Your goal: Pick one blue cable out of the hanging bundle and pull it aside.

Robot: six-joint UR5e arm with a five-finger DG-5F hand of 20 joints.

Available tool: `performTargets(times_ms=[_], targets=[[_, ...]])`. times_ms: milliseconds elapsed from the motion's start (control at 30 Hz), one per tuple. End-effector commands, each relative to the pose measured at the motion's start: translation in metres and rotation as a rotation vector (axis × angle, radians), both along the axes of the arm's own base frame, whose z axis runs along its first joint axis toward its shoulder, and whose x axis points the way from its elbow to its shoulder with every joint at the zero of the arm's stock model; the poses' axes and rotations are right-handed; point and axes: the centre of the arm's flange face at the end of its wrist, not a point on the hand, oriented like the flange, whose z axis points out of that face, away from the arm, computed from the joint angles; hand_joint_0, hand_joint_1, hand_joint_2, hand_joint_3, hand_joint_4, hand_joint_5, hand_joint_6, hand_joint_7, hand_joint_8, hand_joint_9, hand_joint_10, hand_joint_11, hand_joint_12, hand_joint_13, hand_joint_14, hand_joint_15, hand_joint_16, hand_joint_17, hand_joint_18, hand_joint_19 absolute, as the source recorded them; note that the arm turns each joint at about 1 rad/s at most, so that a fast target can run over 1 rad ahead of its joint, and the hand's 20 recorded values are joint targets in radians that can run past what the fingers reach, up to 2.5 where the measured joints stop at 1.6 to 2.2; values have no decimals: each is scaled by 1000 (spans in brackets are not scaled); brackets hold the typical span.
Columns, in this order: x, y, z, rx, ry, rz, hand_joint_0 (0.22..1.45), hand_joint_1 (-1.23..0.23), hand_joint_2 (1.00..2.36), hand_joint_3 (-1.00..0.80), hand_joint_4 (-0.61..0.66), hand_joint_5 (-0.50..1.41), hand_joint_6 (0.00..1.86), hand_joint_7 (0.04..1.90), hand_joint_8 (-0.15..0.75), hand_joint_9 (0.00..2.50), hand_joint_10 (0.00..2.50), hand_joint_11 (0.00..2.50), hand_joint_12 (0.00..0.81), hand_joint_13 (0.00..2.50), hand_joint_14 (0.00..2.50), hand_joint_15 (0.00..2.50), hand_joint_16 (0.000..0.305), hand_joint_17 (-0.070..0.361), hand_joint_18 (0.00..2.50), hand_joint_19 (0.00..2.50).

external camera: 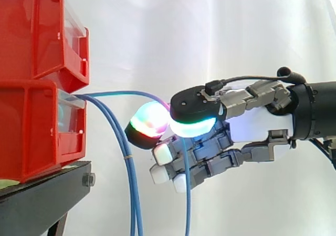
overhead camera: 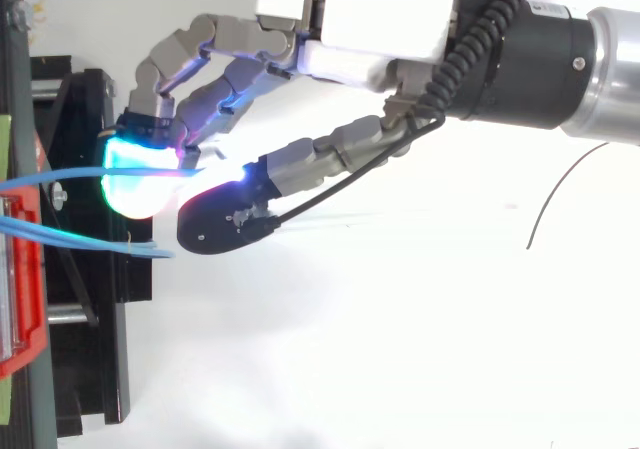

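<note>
One blue cable [external camera: 118, 93] leaves the lower red bin [external camera: 37, 125] at centre left of the side view. It arcs right to the middle of the frame, where it is nipped between two glowing pads [external camera: 149, 121] of the hand [external camera: 252, 125]. From the pinch it drops to the bottom edge, passing just beside the hand's other fingertips [external camera: 163, 153], which glow white. From above, the same cable [overhead camera: 60, 176] runs from the left edge straight into the cyan-green glow at the fingertips.

The bundle [external camera: 132, 194] comes out of the same bin and hangs steeply down, left of the picked cable and apart from it in the lower half of the frame. A small yellow band sits on it partway down. In the top view the bundle [overhead camera: 90, 237] lies lower left, just below the held cable.

An upper bin [external camera: 31, 31] is stacked on the lower one, and both rest on a black stand [external camera: 37, 204] at lower left. A white curtain [external camera: 210, 36] hangs behind.

The hand [overhead camera: 350, 29] enters from the right and is clamped on the single cable between two pads. Its remaining fingers are half bent below the pinch, gripping nothing.
</note>
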Motion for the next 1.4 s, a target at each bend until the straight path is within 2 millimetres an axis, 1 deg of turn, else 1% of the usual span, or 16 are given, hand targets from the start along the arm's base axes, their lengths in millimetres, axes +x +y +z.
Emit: performTargets(times_ms=[0,100,167,200,233,300,333,400,500,533,700,833,1033,1200,1300,1367], targets=[[0,0,1,0,1,0,675,-909,1022,-149,-18,-184,867,687,256,662,15,542,366,562,21,515,48,108,487,531],[0,1,-1,0,4,1,667,-915,1022,-189,40,-184,865,677,252,657,18,559,367,566,20,521,48,107,490,535],[0,1,-1,2,4,1,613,-860,1007,-416,60,-178,882,812,264,707,18,559,368,588,19,536,48,107,485,578],[0,1,-1,2,4,1,586,-822,1003,-451,64,-176,882,817,267,718,17,556,370,597,21,537,48,108,486,591],[0,1,-1,2,4,1,522,-690,1001,-491,68,-164,877,843,301,781,15,550,385,628,19,556,51,115,497,612],[0,1,0,2,3,1,497,-591,1000,-500,72,-157,875,846,308,793,17,536,395,649,19,556,54,121,510,623],[-1,1,0,1,6,1,483,-415,1000,-500,66,-149,867,881,326,841,16,525,403,668,22,568,56,125,511,647],[-1,1,0,1,9,1,493,-332,1000,-500,56,-142,863,896,320,857,16,520,401,682,19,577,55,124,505,668],[-1,1,-1,1,12,1,570,-450,1008,-397,57,-136,862,916,309,885,16,533,380,702,21,575,50,113,536,669],[-1,1,-1,0,12,1,576,-532,1014,-296,44,-134,864,911,312,893,16,538,381,710,20,577,50,112,545,661],[-1,1,-1,0,12,1,593,-777,1024,-85,38,-169,905,899,301,811,19,567,384,691,20,567,49,111,577,646],[-1,1,0,0,12,1,654,-865,1031,-12,-45,-182,927,1145,300,803,19,605,386,684,21,548,49,111,615,596],[-1,1,-1,0,12,1,744,-917,1023,-157,-87,-185,943,1223,289,771,16,586,382,657,19,523,48,108,610,565],[-1,2,-2,-3,14,3,800,-881,1000,-500,-79,-192,951,1136,272,762,17,563,372,652,20,514,47,106,612,552],[-1,2,0,-6,11,3,691,-872,1000,-500,13,-179,946,1020,282,795,16,574,368,661,21,526,47,106,625,554],[-1,1,-2,-8,14,2,525,-770,1000,-500,52,-162,929,1001,308,841,15,574,391,685,19,546,51,114,628,605]])
